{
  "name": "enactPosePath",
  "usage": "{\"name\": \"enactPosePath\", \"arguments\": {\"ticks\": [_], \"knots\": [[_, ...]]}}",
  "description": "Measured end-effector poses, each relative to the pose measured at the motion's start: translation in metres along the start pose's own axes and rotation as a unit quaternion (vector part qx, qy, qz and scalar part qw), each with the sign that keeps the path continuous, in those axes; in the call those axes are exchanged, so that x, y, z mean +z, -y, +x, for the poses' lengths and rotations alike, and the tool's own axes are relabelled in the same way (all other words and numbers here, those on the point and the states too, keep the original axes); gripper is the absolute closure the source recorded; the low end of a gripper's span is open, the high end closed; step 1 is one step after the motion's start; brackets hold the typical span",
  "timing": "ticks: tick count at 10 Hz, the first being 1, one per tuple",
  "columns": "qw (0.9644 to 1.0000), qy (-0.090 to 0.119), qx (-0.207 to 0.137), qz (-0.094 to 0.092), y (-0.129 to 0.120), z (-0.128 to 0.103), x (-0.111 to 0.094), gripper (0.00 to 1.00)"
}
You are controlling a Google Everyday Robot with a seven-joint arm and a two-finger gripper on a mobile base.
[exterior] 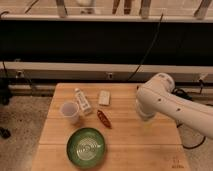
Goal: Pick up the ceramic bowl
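Note:
The ceramic bowl (86,147) is wide, shallow and green with pale rings inside. It sits near the front edge of the wooden table (125,145), left of centre. My white arm (160,100) reaches in from the right over the table's right half. The gripper (145,118) is at the arm's lower end, mostly hidden by the arm. It hangs over the table, right of and behind the bowl, well apart from it.
A translucent whitish cup (70,112) stands behind the bowl on the left. A small bottle (82,100) lies beside it. A white packet (104,97) and a red-brown snack (104,119) lie mid-table. Cables and a dark wall panel run behind the table.

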Motion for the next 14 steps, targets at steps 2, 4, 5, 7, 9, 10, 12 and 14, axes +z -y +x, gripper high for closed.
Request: {"name": "enactPosePath", "arguments": {"ticks": [2, 4, 5, 7, 9, 10, 12, 14], "knots": [[0.9998, 0.004, -0.021, 0.004, 0.0, -0.01, 0.004, 0.2], [0.9985, 0.008, -0.053, 0.007, 0.0, -0.027, 0.008, 0.2], [0.997, 0.01, -0.076, 0.008, 0.001, -0.035, 0.01, 0.2], [0.9954, 0.013, -0.095, 0.01, -0.001, -0.04, 0.013, 0.2], [0.9927, 0.015, -0.119, 0.011, 0.001, -0.05, 0.015, 0.2], [0.9913, 0.016, -0.13, 0.011, 0.002, -0.055, 0.016, 0.2], [0.9883, 0.018, -0.151, 0.009, 0.003, -0.065, 0.019, 0.2], [0.984, 0.02, -0.177, 0.007, 0.004, -0.081, 0.023, 0.2]]}}
